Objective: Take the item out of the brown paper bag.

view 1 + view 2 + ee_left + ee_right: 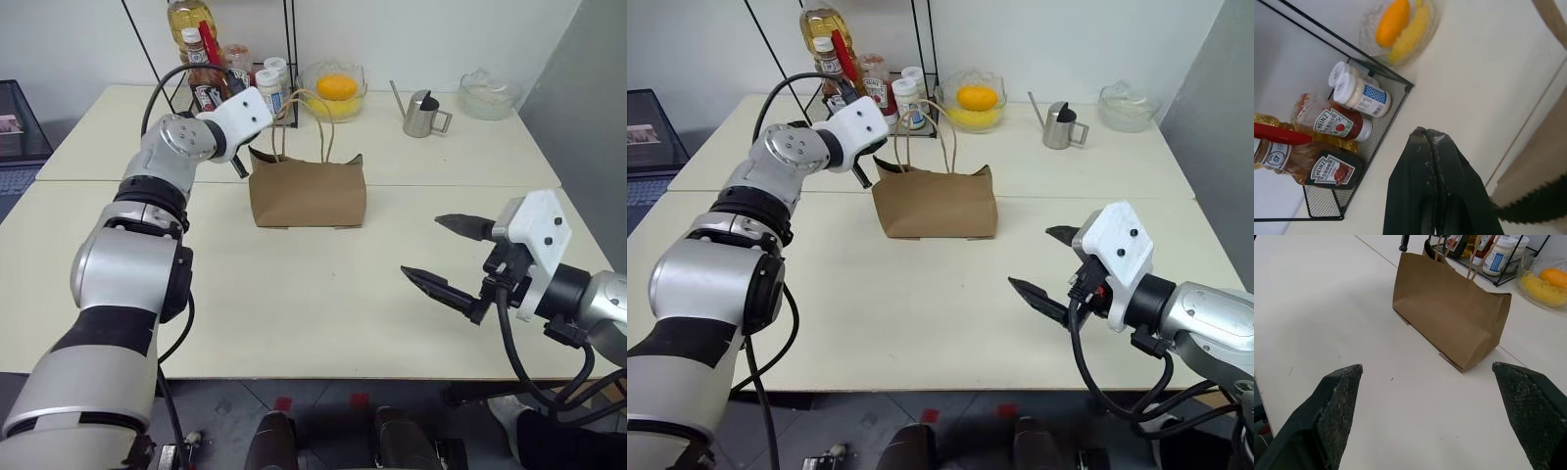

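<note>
Nearest, the right end effector [449, 252] hangs over the bench's [294, 313] near right part, its 2 black fingers [1334, 406] spread wide with nothing between them. Bare bench surface lies open from there to the brown paper bag [308, 192], which stands upright near the middle, just in front of the seam where 2 tabletops meet, its 2 loop handles [304, 122] raised. The item cannot be seen, so whether it is inside the bag cannot be told. At the bag's left top edge, the left end effector [1436, 183] is pressed shut, empty. Beyond stand a wire rack [1371, 142] of sauce bottles, a glass fruit bowl [333, 90] and a steel jug [423, 114] along the far edge.
</note>
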### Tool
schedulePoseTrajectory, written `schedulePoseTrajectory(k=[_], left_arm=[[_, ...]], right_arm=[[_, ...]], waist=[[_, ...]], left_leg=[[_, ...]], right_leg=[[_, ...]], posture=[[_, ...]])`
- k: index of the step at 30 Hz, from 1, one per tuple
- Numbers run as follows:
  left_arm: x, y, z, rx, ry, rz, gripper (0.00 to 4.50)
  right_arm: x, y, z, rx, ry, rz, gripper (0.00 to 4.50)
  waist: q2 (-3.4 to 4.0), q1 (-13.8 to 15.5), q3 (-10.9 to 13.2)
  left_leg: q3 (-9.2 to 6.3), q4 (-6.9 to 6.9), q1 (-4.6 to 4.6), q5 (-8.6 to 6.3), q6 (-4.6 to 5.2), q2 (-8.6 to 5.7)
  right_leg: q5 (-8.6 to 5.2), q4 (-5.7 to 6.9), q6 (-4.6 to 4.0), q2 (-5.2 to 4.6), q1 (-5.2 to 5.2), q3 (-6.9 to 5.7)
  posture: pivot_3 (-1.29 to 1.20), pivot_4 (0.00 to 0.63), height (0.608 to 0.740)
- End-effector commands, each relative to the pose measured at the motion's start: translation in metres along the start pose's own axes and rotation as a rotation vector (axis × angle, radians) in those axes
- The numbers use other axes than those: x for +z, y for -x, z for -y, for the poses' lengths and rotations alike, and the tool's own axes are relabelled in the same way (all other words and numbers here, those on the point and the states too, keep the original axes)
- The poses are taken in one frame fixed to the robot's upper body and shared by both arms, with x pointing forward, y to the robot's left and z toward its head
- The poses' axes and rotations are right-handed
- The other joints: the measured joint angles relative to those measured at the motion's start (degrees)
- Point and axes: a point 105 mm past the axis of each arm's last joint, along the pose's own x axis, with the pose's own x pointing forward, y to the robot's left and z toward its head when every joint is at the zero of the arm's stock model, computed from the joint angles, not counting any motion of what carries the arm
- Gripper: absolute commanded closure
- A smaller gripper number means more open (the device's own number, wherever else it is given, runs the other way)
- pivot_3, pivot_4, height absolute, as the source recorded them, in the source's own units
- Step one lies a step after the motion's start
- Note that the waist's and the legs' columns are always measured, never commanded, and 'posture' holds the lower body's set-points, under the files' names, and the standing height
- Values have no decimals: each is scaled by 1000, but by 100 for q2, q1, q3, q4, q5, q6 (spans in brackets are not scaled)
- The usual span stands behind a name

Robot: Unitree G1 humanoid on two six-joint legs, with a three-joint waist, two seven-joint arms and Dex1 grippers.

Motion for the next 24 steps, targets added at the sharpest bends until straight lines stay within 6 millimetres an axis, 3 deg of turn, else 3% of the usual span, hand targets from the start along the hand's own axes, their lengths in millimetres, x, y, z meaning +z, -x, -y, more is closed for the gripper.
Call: schedulePoseTrajectory(k=[1,11,24], left_arm=[[7,-2,4,-21,-22,18,4500],[12,7,37,-365,114,91,4500],[-2,50,60,-786,48,130,4500]], right_arm=[[8,1,-5,9,41,35,40],[5,3,-10,39,28,21,40],[0,3,-17,112,26,-18,40]], waist=[[0,-1,0],[-1,-4,-1],[-1,-11,-1]], left_leg=[[0,0,0,0,0,0],[0,1,0,2,-4,0],[0,3,1,1,1,1]], right_leg=[[0,0,0,0,0,0],[0,0,0,0,1,0],[0,2,0,0,2,0]], posture=[[0,150,740],[0,150,740],[0,150,740]])
